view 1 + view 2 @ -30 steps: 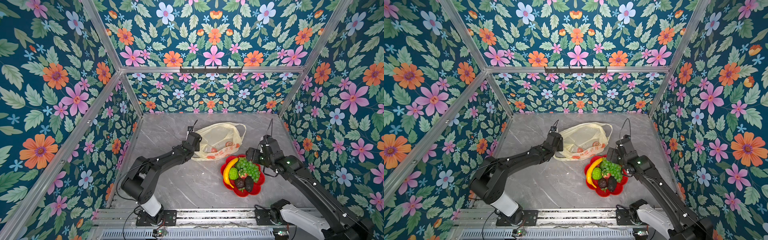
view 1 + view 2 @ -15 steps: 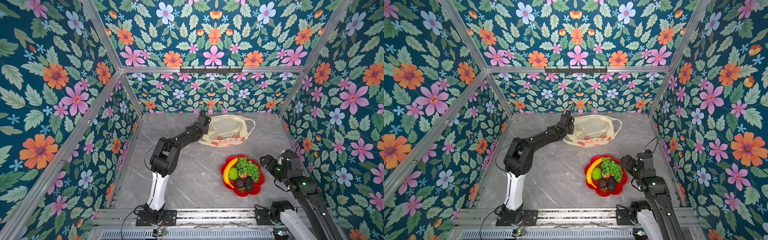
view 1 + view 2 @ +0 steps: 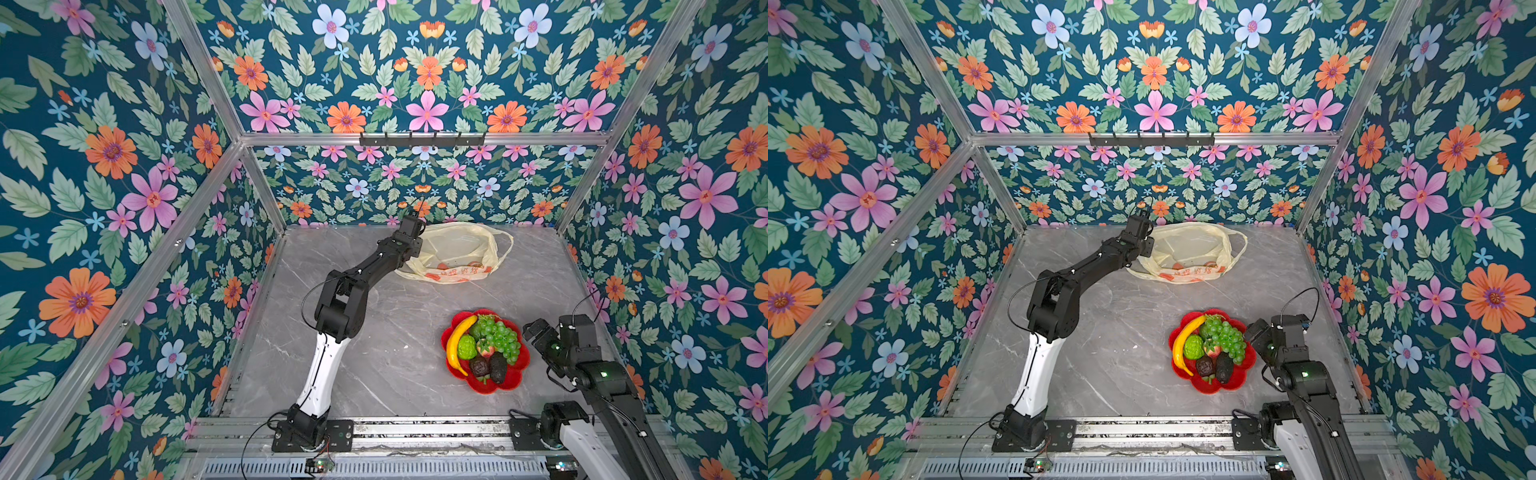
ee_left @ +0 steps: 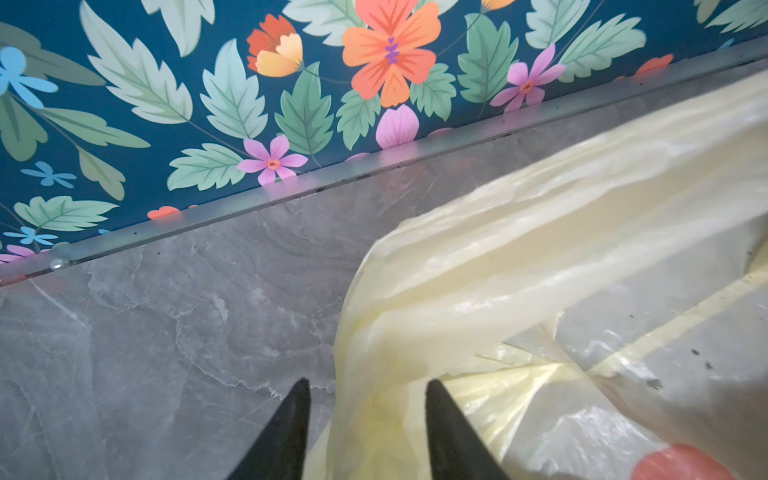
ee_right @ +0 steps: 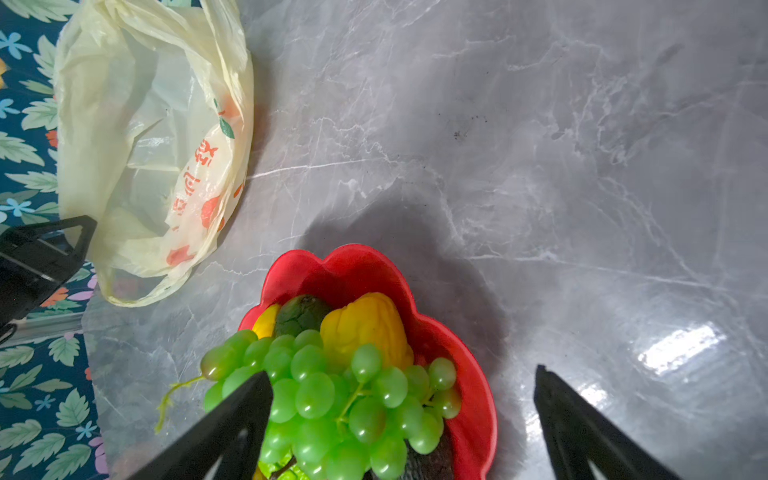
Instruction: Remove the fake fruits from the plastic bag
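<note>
Fruits (image 3: 484, 349) are heaped on the red plate (image 3: 509, 380) toward the near right corner of the tabletop (image 3: 374, 353). I can pick out the banana (image 3: 457, 340), the grapes (image 3: 498, 336), a bumpy green ball, something small and red, and two dark pieces. The right gripper (image 5: 402, 370) hangs just beside the plate on the side of the right edge, with its jaws spread wide and nothing in them. The middle of the tabletop is bare marble. Along the far edge, right of centre, the bag (image 3: 457, 249) lies slumped and nearly flat, its mouth slack and one handle loop trailing toward the right edge. The left gripper (image 4: 368, 381) is at the bag's left end. Its jaws are partly apart and a fold of film lies loose between them; as far as I can tell it is not pinched. I read the job as all but finished, because the bag shows no bulge. Orange-red patches show through the film, and they may be only the print; I cannot rule out a small red fruit among them. What I think is left is to check that spot and then pull both arms clear.
</note>
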Robot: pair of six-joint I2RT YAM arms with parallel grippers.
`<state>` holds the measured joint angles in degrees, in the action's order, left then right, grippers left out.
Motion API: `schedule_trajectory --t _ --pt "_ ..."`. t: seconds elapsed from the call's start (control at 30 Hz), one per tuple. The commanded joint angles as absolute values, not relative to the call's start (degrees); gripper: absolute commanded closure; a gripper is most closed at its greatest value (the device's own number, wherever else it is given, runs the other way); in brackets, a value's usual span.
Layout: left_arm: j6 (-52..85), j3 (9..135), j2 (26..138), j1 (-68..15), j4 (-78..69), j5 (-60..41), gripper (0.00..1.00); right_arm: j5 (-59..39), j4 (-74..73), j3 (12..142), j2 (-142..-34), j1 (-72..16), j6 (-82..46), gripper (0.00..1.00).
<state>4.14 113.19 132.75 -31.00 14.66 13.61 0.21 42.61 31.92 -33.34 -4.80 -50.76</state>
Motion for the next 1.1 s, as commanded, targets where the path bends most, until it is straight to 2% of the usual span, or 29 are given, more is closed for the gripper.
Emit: schedule_trajectory --t 0.0,0.07,0.2,0.4,0.67,1.07 --pt "5.0 113.9 130.4 -30.9 18.7 12.4 0.34 0.8 43.4 31.1 -33.6 -4.8 -53.0 0.01" --pt "6.4 113.7 128.4 -30.9 20.8 10.9 0.21 0.8 43.5 30.4 -33.6 -4.8 -53.8 0.01" --pt "9.9 111.2 122.9 -30.9 24.1 9.7 0.12 -0.6 43.2 28.3 -32.8 -4.8 -56.6 0.01" --pt "16.5 94.9 109.5 -30.9 18.4 9.2 0.02 -2.7 40.7 22.6 -25.5 -4.8 -63.5 0.01" --pt "20.2 77.2 95.6 -30.3 12.6 13.9 0.00 -5.7 35.4 16.4 -20.6 -4.8 -70.7 0.01" --pt "30.7 51.1 78.2 -29.9 -2.5 15.5 0.00 -10.2 18.6 9.7 -25.2 -6.0 -80.6 0.01"
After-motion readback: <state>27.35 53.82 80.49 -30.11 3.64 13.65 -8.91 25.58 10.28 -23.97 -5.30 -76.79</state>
